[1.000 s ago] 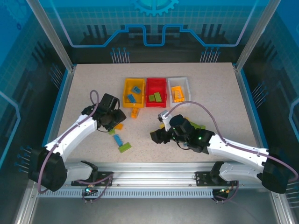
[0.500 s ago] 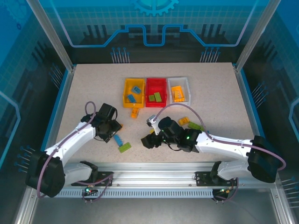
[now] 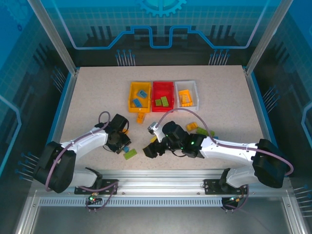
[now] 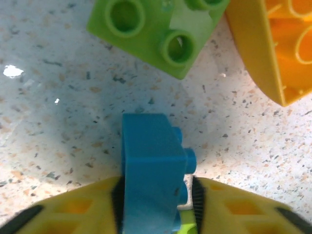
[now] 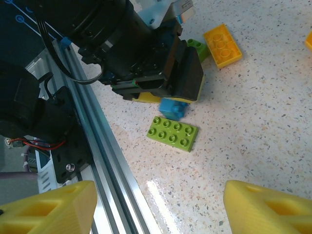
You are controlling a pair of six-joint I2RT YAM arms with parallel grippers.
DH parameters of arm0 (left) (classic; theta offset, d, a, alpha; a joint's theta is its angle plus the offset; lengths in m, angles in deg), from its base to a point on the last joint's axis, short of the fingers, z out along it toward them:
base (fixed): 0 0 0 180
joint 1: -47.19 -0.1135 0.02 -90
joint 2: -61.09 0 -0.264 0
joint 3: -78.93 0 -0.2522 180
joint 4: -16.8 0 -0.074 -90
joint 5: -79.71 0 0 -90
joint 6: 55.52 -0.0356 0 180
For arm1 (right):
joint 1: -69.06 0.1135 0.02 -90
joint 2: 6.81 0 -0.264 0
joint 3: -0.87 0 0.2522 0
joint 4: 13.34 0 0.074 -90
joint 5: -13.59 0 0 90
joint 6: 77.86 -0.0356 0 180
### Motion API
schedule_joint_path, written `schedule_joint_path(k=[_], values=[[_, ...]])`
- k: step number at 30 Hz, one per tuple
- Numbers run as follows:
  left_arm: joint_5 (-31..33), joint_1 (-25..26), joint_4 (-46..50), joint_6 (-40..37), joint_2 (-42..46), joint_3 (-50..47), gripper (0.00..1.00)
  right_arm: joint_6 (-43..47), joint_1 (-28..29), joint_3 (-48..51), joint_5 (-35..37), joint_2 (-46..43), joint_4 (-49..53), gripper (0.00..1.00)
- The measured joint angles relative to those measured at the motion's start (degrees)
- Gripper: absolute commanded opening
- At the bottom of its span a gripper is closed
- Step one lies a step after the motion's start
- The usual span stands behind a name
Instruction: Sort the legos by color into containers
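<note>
Clamps a blue brick [image 4: 151, 165] in the left gripper [image 3: 122, 145], yellow fingers [image 4: 73, 212] pressed to two opposite sides, studs pointing to 3 o'clock in the left wrist view; cannot tell whether it rests on the table [image 3: 87, 97] or sits just clear of it. Faces a small green brick [image 4: 156, 29] at 12 o'clock from the held one there, apart from it, with an orange brick [image 4: 278, 44] at 2 o'clock, just beside the green. Shows a flat green brick [image 5: 173, 132] lying studs up at 6 o'clock from the blue brick in the right wrist view, just beside it. Holds the right gripper [image 3: 149, 150] released, with fingers [image 5: 44, 209] spread wide and nothing between them, at 3 o'clock from the left gripper in the top view, near but apart. Shows three bins in a row at 12 o'clock from both grippers, well apart from them — yellow bin [image 3: 130, 97] with blue bricks [image 3: 141, 93], red bin [image 3: 163, 83] with green bricks [image 3: 164, 101], white bin [image 3: 196, 92] with orange bricks [image 3: 185, 96]. Shows a stray orange brick [image 3: 141, 117] just beside the yellow bin at its 6 o'clock, plus a loose orange brick [image 3: 191, 126] and a loose green brick [image 3: 203, 131] side by side at 2 o'clock from the right gripper.
</note>
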Motion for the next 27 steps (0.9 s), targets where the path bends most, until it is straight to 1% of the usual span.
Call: schedule_joint_path(k=[1,2,5,8,11,13,16,20,24,27], values=[[0.04,0.02,-0.24,0.17,0.0,-0.2,0.21,0.0,0.0,0.0,0.0,0.0,0.0,0.7],[0.07,0.09,-0.26,0.02,0.15,-0.2,0.18,0.0,0.0,0.0,0.04,0.0,0.02,0.7],[1.03,0.79,0.09,-0.09,1.49,-0.13,0.13,-0.02,-0.02,0.0,0.63,-0.09,0.04,0.68],[2.62,1.75,3.61,-1.29,3.41,3.43,0.13,-0.66,-0.39,0.0,2.6,-1.03,0.48,0.67],[4.22,1.97,5.68,-4.68,2.95,12.35,0.14,-2.78,-2.47,0.31,6.36,-4.61,0.68,0.67],[5.01,1.95,6.47,-7.72,0.74,19.47,0.15,-4.35,-4.85,0.87,9.42,-7.67,-0.46,0.67],[5.73,1.66,6.34,-12.94,-6.62,31.63,0.16,-6.58,-8.83,1.2,13.14,-9.86,-4.15,0.67],[6.38,0.33,6.88,-19.08,-19.47,45.59,0.16,-8.68,-12.94,0.83,15.04,-8.24,-6.62,0.67],[6.6,-1.55,7.15,-23.78,-31.67,57.09,0.18,-9.53,-14.71,-1.66,15.41,-5.62,-6.62,0.67],[6.64,-2.49,7.34,-26.73,-38.27,62.77,0.2,-9.75,-15.04,-2.67,15.3,-5.33,-6.91,0.67]])
